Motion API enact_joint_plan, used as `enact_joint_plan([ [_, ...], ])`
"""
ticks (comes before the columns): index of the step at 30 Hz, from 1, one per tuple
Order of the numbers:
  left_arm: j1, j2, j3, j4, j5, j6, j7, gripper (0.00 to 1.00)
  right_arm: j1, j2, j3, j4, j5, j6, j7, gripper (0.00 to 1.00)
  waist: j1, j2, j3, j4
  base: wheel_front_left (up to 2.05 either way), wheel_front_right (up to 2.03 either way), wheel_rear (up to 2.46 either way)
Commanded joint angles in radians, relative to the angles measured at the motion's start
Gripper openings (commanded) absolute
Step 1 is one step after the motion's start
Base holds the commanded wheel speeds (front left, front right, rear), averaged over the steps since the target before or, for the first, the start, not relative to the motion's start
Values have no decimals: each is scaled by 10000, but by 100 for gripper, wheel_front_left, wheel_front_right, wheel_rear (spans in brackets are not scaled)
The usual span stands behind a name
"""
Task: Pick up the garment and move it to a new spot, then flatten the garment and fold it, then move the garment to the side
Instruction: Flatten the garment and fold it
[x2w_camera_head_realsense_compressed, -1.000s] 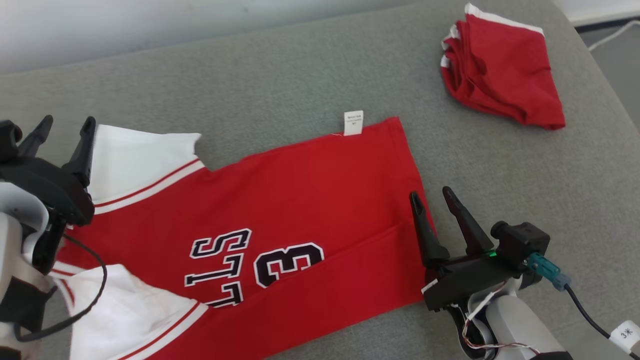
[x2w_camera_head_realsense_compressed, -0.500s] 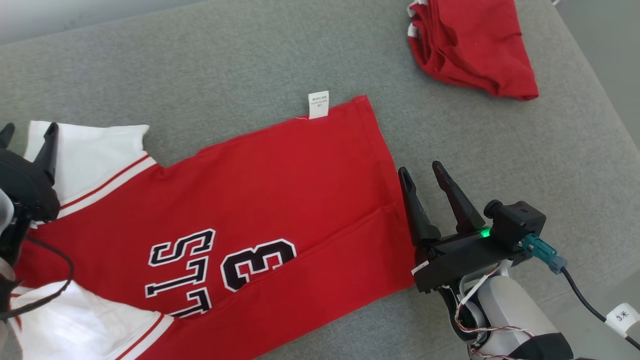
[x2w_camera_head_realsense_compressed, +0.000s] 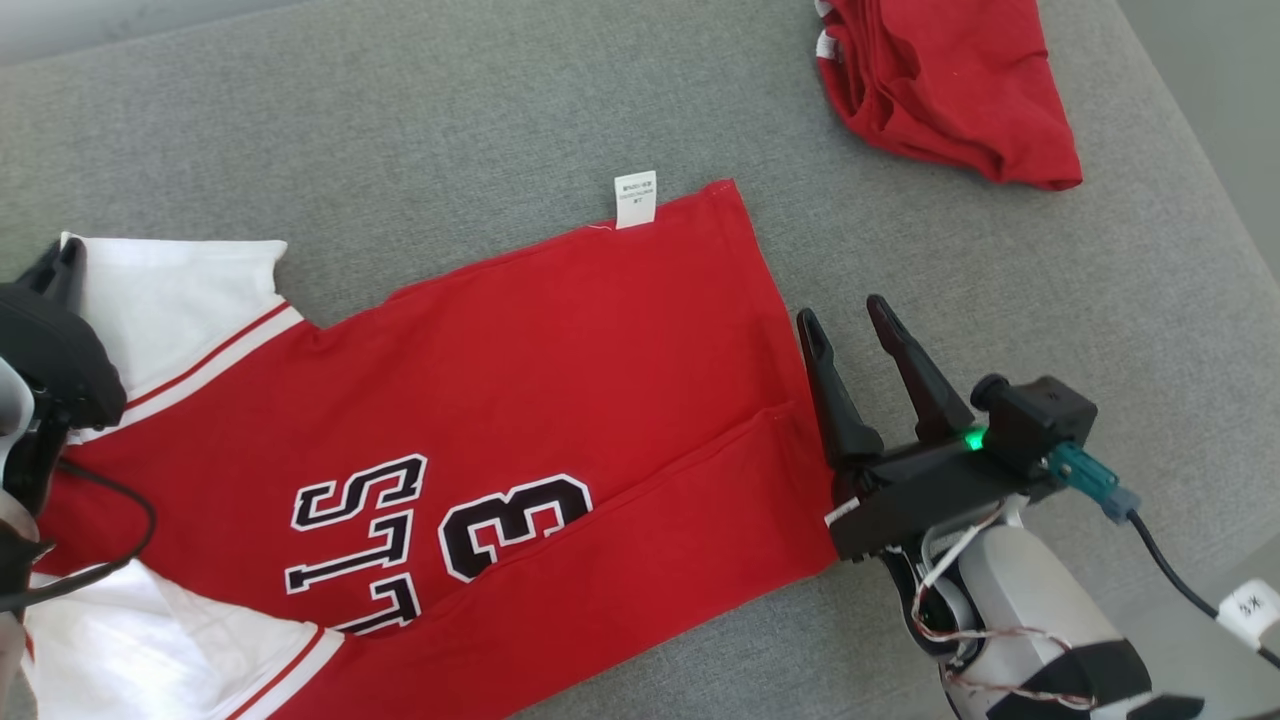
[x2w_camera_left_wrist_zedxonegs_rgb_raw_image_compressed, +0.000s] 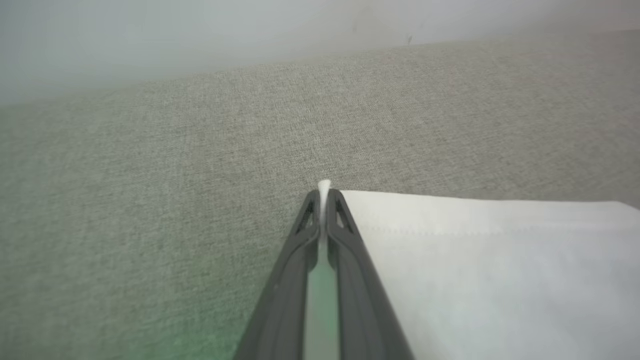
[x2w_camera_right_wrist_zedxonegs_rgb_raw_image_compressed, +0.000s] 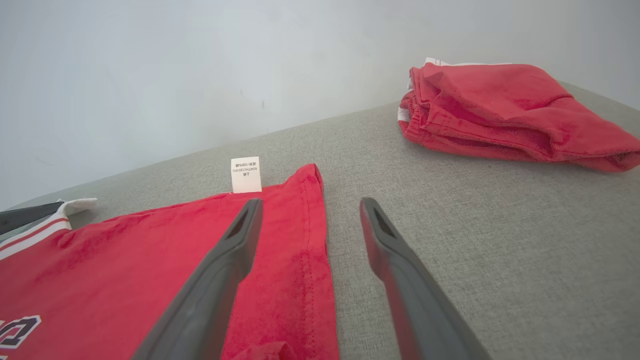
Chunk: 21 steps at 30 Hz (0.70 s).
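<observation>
Status: red jersey with white sleeves and black-and-white lettering lies mostly flat on the grey fabric-covered tabletop, hem end towards my right, sleeves towards my left. Left tool is clamped tight on the corner of the far white sleeve. A sliver of white cloth pokes past the tips, so the bite is thin. Right tool is wide open with nothing in it, straddling the hem: one finger over red cloth, the other over bare tabletop. The tips don't touch down. The near strip of the body is doubled over along a crease that ends at the hem just beside that tool. Risks as I judge them: 1) left pinch slips off if I pull, since it only has the corner; 2) right tool catches one layer at the doubled spot, so a lift opens the fold crooked; 3) tips dig in and nip the tabletop's cover along with the hem; 4) one-sided tension drags the whole jersey and rucks it. Folded red garment with white trim sits well apart at far right, no collision concern.
</observation>
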Motion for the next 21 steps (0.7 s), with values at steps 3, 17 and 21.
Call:
enact_joint_plan([
  [3, -131, -2, -311, 86, -268, 10, -102, 0, -485, -125, 181, 392, 118, -7, 1, 100, -1, -2, -61, 98, 0, 0, 0],
  [17, -301, -205, -1458, -573, -998, 9, -918, 0, -3690, -14, 497, 3996, 475, -5, 1274, 100, -1, -2, -98, 944, 0, 0, 0],
  [21, -351, -281, -1700, -815, -1206, 9, -1027, 0, -4514, 109, 538, 5192, 584, -7, 1490, 100, -1, -2, -37, 1213, 0, 0, 0],
])
